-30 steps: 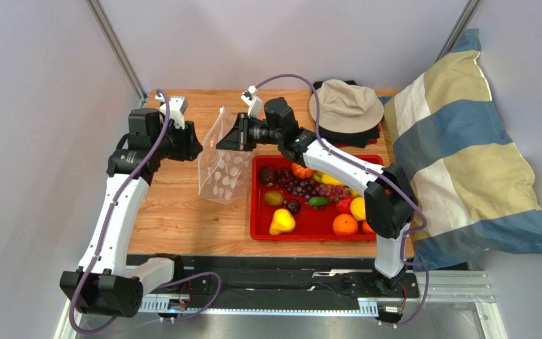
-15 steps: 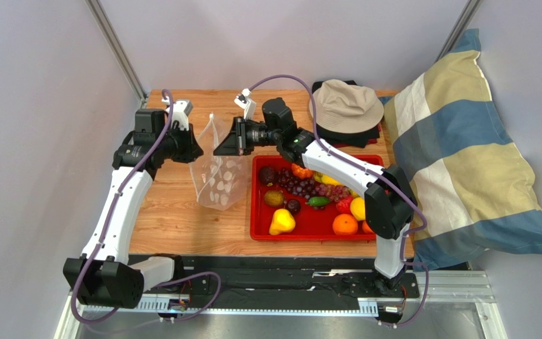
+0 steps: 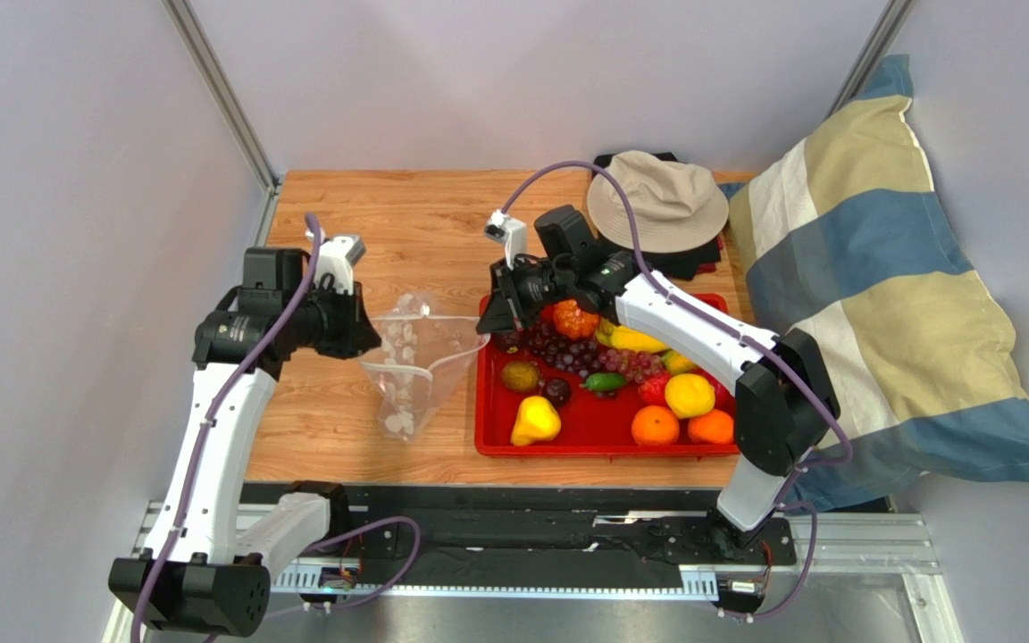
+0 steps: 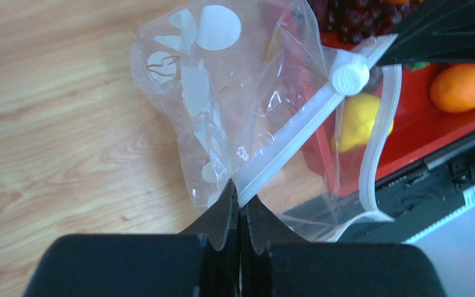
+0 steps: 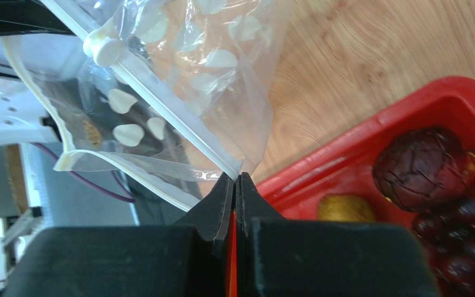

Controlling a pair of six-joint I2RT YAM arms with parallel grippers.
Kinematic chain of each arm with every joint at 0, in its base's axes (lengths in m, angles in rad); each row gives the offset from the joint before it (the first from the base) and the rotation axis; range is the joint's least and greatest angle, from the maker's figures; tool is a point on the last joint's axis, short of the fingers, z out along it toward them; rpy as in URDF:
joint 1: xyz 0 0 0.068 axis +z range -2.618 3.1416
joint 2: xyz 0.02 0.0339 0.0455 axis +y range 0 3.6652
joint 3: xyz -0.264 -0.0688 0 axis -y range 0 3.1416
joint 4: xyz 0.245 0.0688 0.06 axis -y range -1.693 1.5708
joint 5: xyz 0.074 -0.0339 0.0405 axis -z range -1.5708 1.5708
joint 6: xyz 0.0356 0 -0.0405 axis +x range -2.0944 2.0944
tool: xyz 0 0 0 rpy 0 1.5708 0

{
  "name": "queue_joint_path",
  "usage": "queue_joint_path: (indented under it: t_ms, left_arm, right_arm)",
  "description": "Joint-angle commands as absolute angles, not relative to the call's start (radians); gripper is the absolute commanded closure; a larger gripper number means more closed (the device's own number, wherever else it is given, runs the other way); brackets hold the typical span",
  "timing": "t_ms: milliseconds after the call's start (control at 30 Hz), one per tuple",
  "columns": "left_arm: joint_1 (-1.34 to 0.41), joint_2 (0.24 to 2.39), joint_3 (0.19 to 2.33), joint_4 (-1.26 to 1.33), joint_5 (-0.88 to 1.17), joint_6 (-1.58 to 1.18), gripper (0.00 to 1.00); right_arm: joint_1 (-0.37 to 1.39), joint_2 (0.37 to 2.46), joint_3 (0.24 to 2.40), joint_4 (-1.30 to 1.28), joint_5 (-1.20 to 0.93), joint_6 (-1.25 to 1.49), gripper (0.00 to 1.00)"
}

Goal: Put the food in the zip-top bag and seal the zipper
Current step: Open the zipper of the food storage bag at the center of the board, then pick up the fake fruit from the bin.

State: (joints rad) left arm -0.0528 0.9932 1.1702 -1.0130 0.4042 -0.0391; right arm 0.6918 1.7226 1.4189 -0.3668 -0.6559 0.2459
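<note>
Wood-grain tabletop (image 3: 346, 215) between grey walls, a beige bucket hat (image 3: 657, 198) at the back, a striped pillow (image 3: 882, 308) off the right edge. Near the middle, strung between both arms: the zip-top bag (image 3: 413, 355), clear with white dots, mouth up and gaping, nothing inside yet, bottom sagging toward the wood; contact there hard to judge.

Clenched on one end of the zipper (image 4: 289, 139): the left gripper (image 4: 240, 199), pads pressed together over the strip. Pinched likewise on the opposite end: the right gripper (image 5: 235, 179), just beside the far left corner of the red tray (image 3: 597, 418). White slider (image 4: 349, 77) on one strip, between the two grips.

Held so, apparently, to keep the floppy mouth wide and level for loading.

All food lying in the tray beside the bag: yellow pear (image 3: 535, 419), orange (image 3: 654, 425), purple grapes (image 3: 574, 352), banana (image 3: 634, 340), among others. Neither pincer free to fetch any; probably calls for releasing one end first. Risk: mouth collapsing on loss of tension.
</note>
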Motion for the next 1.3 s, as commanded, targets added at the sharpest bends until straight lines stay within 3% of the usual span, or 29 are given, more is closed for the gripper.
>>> queue_joint_path:
  t_ms: [0, 167, 367, 500, 567, 600, 633, 867, 1267]
  left_arm:
    - [-0.095, 1.009, 1.117, -0.958, 0.42, -0.086, 1.0]
    - [-0.106, 1.058, 1.104, -0.868, 0.42, -0.233, 1.0]
    - [-0.176, 1.178, 1.144, -0.799, 0.416, -0.317, 1.0]
    - [-0.207, 1.236, 1.154, -0.766, 0.411, -0.34, 1.0]
    - [-0.218, 1.25, 1.157, -0.758, 0.414, -0.345, 1.0]
    - [-0.219, 1.255, 1.161, -0.756, 0.414, -0.347, 1.0]
    - [-0.222, 1.258, 1.164, -0.756, 0.42, -0.348, 1.0]
    - [-0.239, 1.256, 1.161, -0.752, 0.414, -0.341, 1.0]
    - [-0.25, 1.226, 1.131, -0.738, 0.407, -0.333, 1.0]
  right_arm:
    - [0.655, 1.703, 1.394, -0.5, -0.561, 0.037, 1.0]
    - [0.657, 1.698, 1.407, -0.499, -0.584, 0.009, 0.96]
    - [0.644, 1.695, 1.491, -0.623, -0.548, -0.083, 0.79]
    - [0.623, 1.657, 1.486, -0.655, -0.491, -0.12, 0.52]
    - [0.594, 1.613, 1.474, -0.66, -0.468, -0.123, 0.45]
    - [0.585, 1.6, 1.462, -0.663, -0.46, -0.129, 0.33]
    - [0.577, 1.588, 1.457, -0.672, -0.45, -0.15, 0.32]
    - [0.496, 1.531, 1.421, -0.793, -0.284, -0.216, 0.23]
    - [0.354, 1.594, 1.328, -0.772, -0.279, -0.107, 0.4]
